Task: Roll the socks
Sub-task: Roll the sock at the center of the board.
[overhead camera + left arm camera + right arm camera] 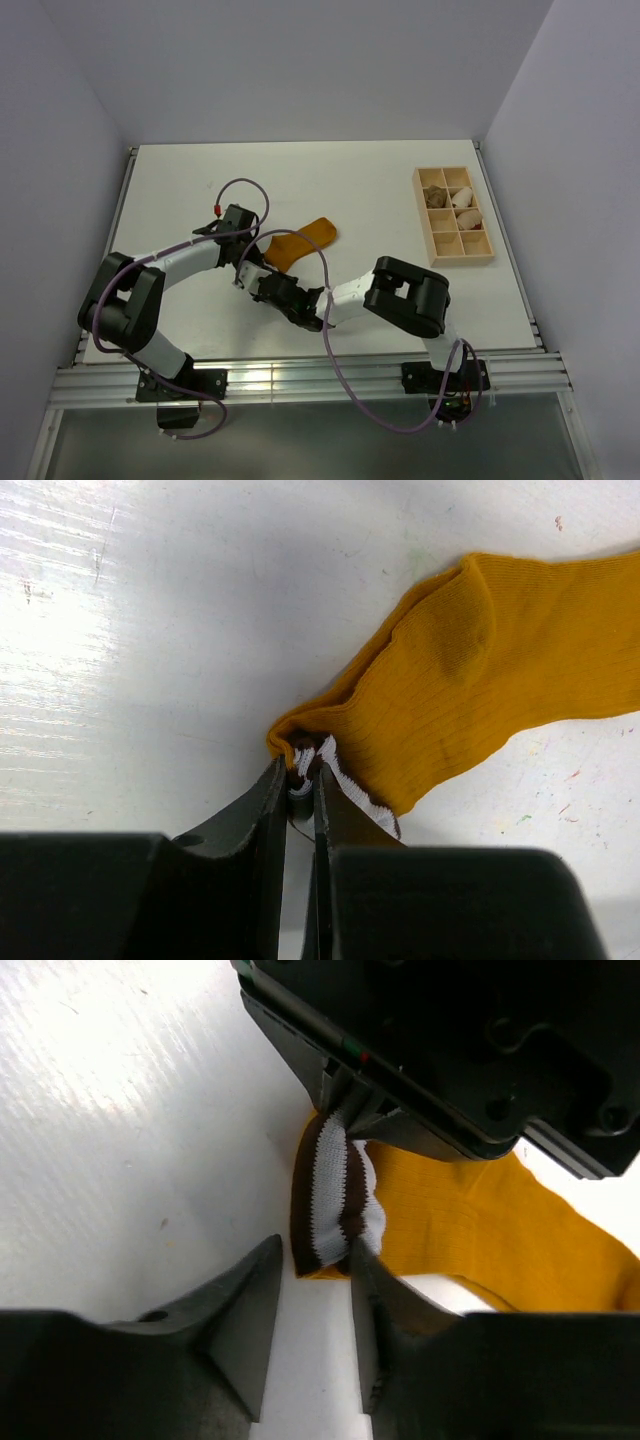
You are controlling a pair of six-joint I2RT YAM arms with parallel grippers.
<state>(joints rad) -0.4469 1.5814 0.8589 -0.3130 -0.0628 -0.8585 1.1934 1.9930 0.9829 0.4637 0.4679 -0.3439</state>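
Mustard-orange ribbed knit was to be seen near the middle of the white desk point(330, 170), where the mustard-orange sock point(305, 238) was laid flat. Its foot was stretched away to the right, and its striped cuff point(335, 1185) was gathered at the near end, between the two arms.

The step in hand was judged to be the taking-up of the cuff before any rolling, since no turn of a roll was to be seen. The cuff was pinched by the left gripper point(300, 775), whose jaws were drawn narrow on a fold of the white-and-brown band. The right gripper point(312, 1250) was set at the opposite side of the cuff with its jaws partly apart. The band's lower edge was placed at the mouth of that gap, and nothing was seen to be clamped there.

For the next move, it was judged that the right jaws would have to be closed on the free end of the cuff. The band could then be turned over onto the foot evenly, without skew.

The sock was shown to be soft and limp, bunched where it was held and smooth beyond, with a rounded heel bulge. A wooden compartment tray point(463, 262) holding pale rolled bundles point(465, 212) was placed well apart at the right.
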